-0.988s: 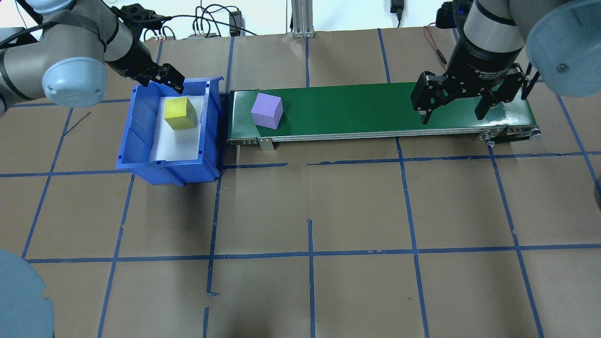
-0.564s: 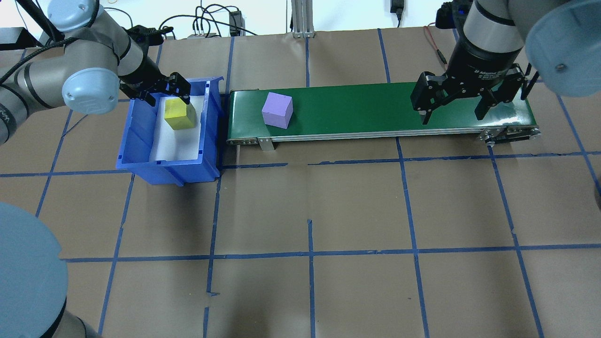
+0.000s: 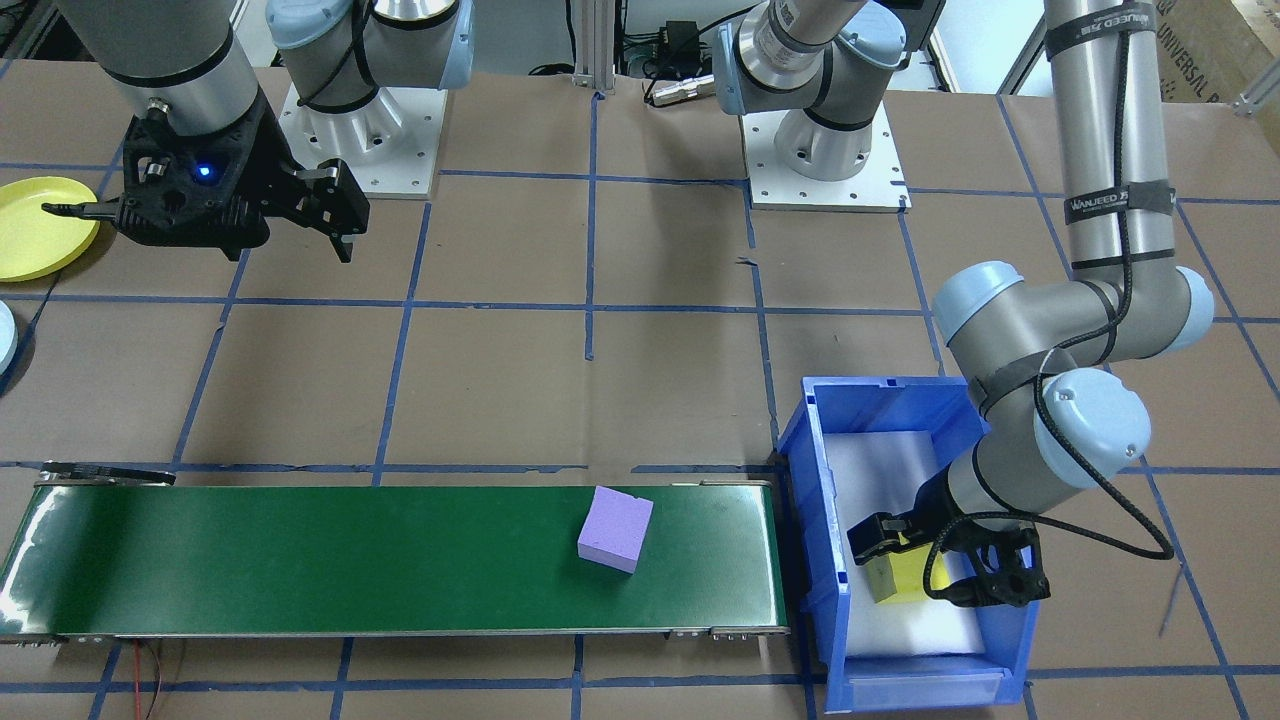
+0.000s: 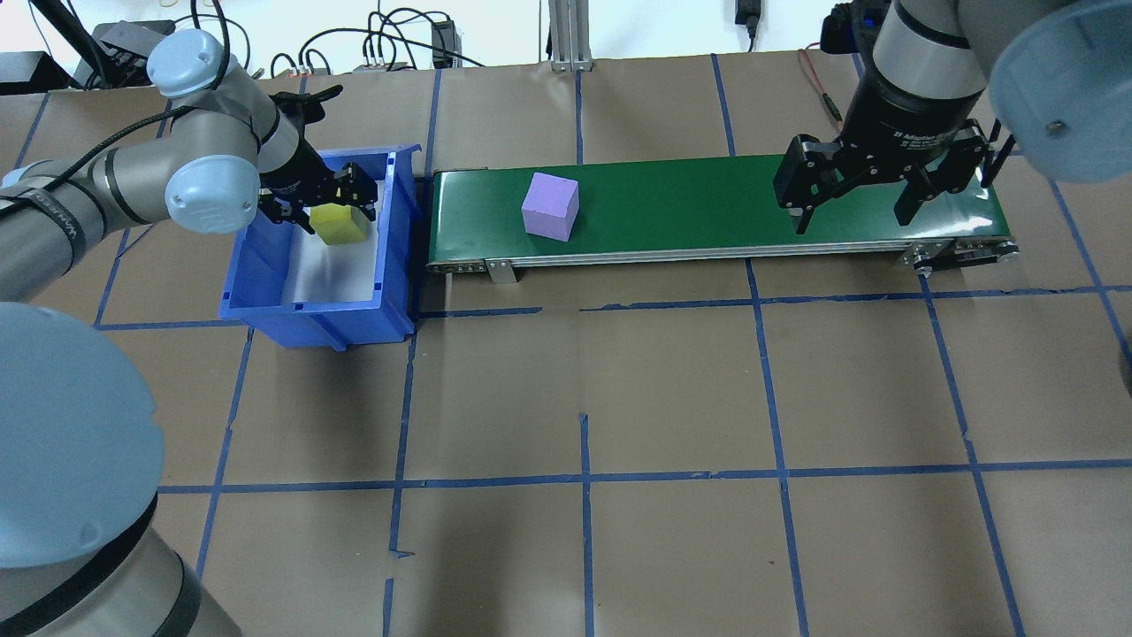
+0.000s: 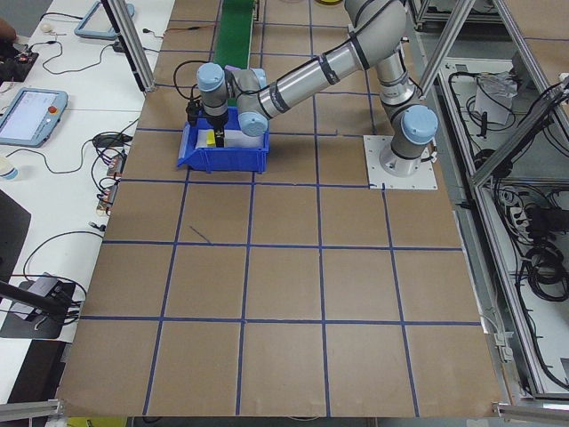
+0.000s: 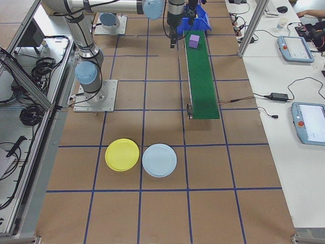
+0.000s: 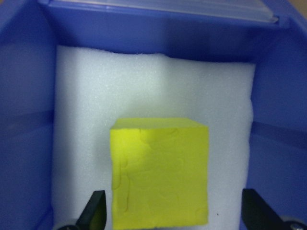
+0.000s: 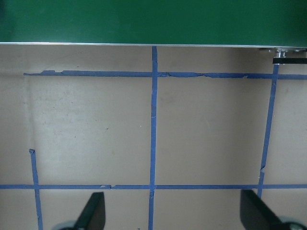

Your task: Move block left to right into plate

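A purple block point(image 4: 550, 206) point(image 3: 615, 528) lies on the green conveyor belt point(image 4: 690, 208), toward its left end. A yellow block point(image 4: 340, 226) point(image 7: 160, 172) rests on white foam inside the blue bin point(image 4: 265, 274). My left gripper point(image 4: 323, 208) point(image 7: 172, 206) is down in the bin, open, with one finger on each side of the yellow block. My right gripper point(image 4: 853, 208) point(image 8: 172, 206) hangs open over the bare table in front of the belt, holding nothing. A yellow plate point(image 6: 122, 154) point(image 3: 30, 225) and a light blue plate point(image 6: 159, 160) lie on the table on my right side.
The blue bin point(image 3: 880, 400) butts against the belt's left end point(image 3: 770, 560). Brown table paper with blue tape lines point(image 4: 584, 478) covers the near half. Cables point(image 4: 380, 44) run along the far edge.
My left gripper has come down into the bin and now straddles the yellow block. The purple block has travelled rightward along the belt. My right arm has stayed still.
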